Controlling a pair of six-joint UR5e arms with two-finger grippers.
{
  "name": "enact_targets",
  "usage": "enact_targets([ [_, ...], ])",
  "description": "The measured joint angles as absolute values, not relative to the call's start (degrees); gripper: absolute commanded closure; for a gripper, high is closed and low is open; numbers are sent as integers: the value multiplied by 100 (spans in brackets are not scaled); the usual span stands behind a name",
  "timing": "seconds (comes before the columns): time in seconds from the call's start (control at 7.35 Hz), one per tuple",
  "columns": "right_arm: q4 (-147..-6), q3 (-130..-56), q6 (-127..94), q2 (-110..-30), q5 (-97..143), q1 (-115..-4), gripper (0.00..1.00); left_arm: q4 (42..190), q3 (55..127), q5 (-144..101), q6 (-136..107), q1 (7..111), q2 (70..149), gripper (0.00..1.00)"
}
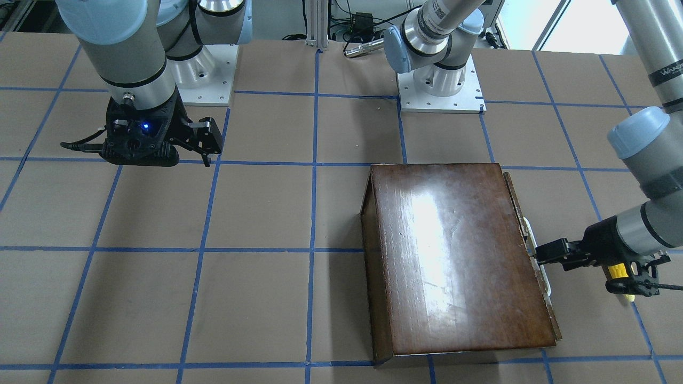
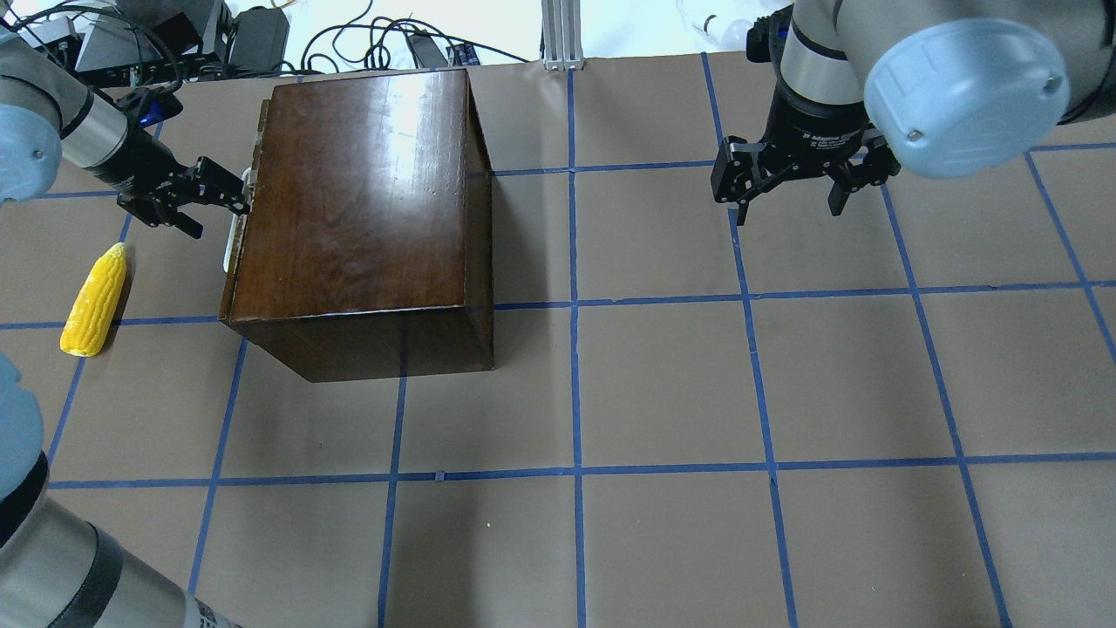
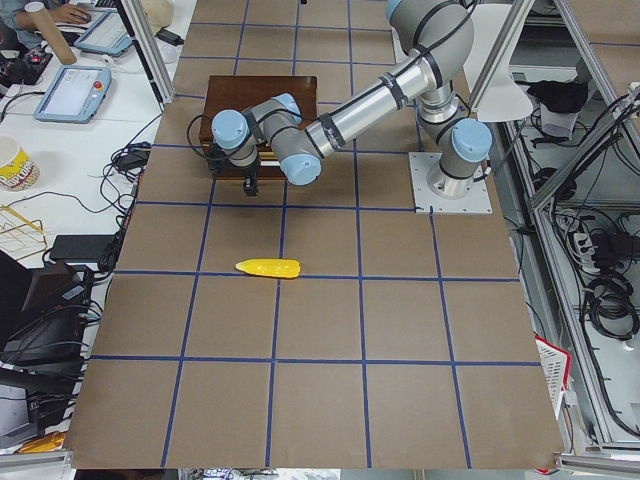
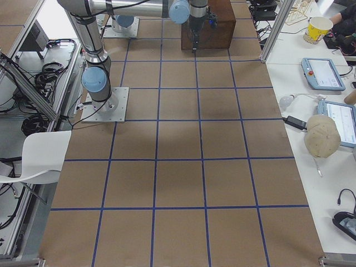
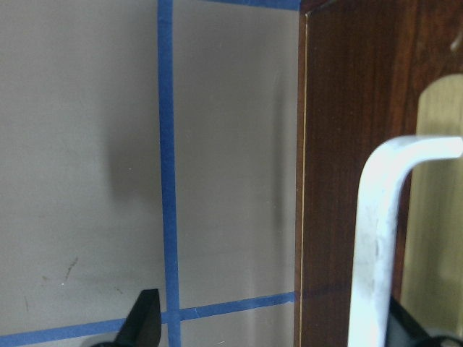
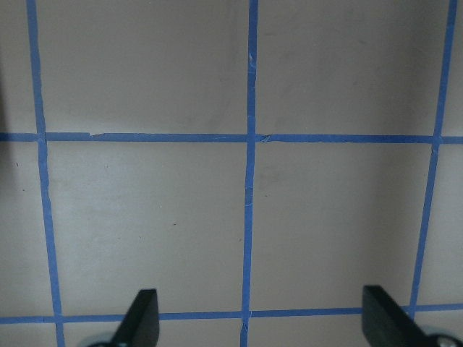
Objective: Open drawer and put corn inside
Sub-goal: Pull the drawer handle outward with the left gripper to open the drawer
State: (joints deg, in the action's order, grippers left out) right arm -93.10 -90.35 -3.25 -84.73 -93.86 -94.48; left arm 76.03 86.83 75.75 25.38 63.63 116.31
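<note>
Dark brown box (image 4: 218, 28) at far end; right hand (image 4: 194, 47) in front, pointing down.

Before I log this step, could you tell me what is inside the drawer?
Nothing can be seen inside: the drawer looks pushed in, so its inside is covered. The corn lies outside on the table, beside the box. The left gripper straddles the handle.
</note>
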Motion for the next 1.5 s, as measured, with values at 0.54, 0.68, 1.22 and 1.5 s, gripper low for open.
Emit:
enact_targets([
  [0.54,-9308,-9035,-325,-8473,-9382,-9448,0,7609,8661,7568,2587,6141,11697,0],
  [0.68,-9308,-9035,-325,-8473,-9382,-9448,0,7606,8656,7578,2598,6088,11726,0],
  [1.22,-9309,-9035,-325,-8473,-9387,-9448,0,7586,8625,7610,2601,5921,11766,0],
  [1.5,-9311,-9035,-325,-8473,-9387,-9448,0,7585,8611,7609,2640,5841,11759,0],
])
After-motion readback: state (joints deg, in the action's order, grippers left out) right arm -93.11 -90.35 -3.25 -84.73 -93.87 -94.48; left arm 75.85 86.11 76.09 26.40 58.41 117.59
